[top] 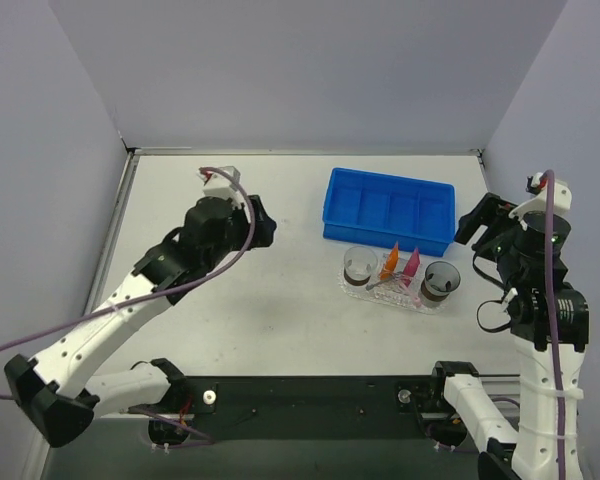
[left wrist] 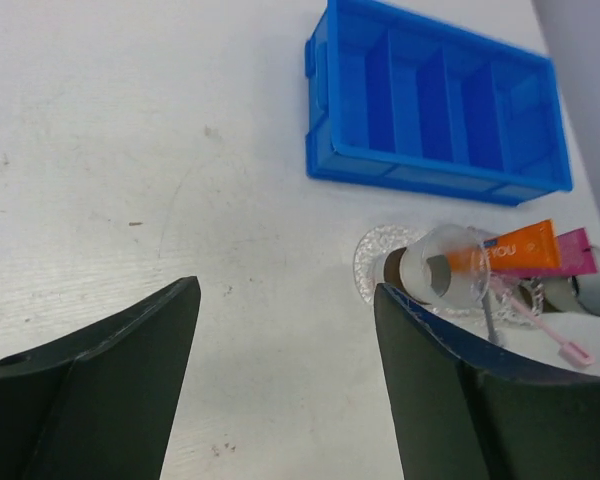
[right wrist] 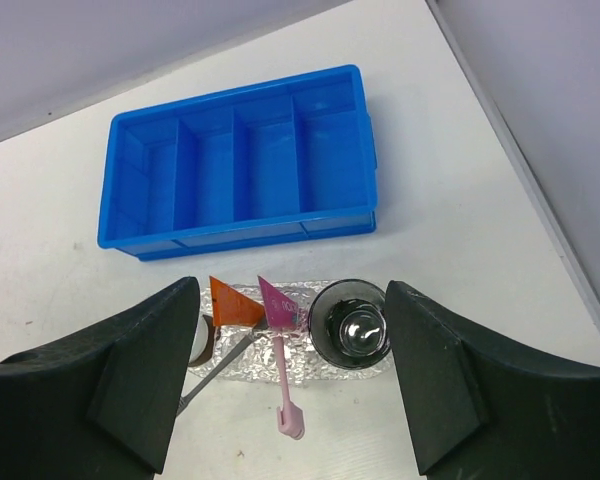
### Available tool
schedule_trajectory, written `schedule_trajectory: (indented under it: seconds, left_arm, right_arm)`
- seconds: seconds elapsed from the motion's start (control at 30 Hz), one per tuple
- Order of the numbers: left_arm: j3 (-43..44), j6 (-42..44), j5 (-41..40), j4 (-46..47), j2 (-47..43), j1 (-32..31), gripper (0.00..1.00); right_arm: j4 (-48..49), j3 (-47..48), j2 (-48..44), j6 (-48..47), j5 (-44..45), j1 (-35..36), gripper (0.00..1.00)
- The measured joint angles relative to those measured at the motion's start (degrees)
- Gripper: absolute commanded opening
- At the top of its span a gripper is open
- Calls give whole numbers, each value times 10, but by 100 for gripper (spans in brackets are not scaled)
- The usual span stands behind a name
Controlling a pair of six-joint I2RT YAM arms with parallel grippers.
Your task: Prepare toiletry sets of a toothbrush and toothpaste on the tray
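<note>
The table (top: pixel 280 300) is a pale, matt white surface, scuffed with a few small dark specks and faint scratches. Two things stand directly on it, both in its right half. A blue bin (top: pixel 390 208) with four compartments sits toward the far side, and the clear tray (right wrist: pixel 325 372) lies just beside the bin's near wall. A pink toothbrush (right wrist: pixel 283 395) juts past the tray's near rim over the bare table. A black rail (top: pixel 310 395) runs along the near edge.
</note>
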Motion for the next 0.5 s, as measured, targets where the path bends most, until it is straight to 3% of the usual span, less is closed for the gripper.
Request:
schedule_trajectory:
  seconds: [0.07,0.23,0.5]
  left_arm:
    - [-37,-5,-28,27,-62,2,91]
    - [-63,-3,-131,59,-154,0,92]
    - [-37,-1,-242,12,-150,0,93]
  right_arm:
    - [0,0,-13,-3,6,0,70]
    - [0,-1,-36,-5,12,0,70]
    - [0,-13,-49,-3,17,0,70]
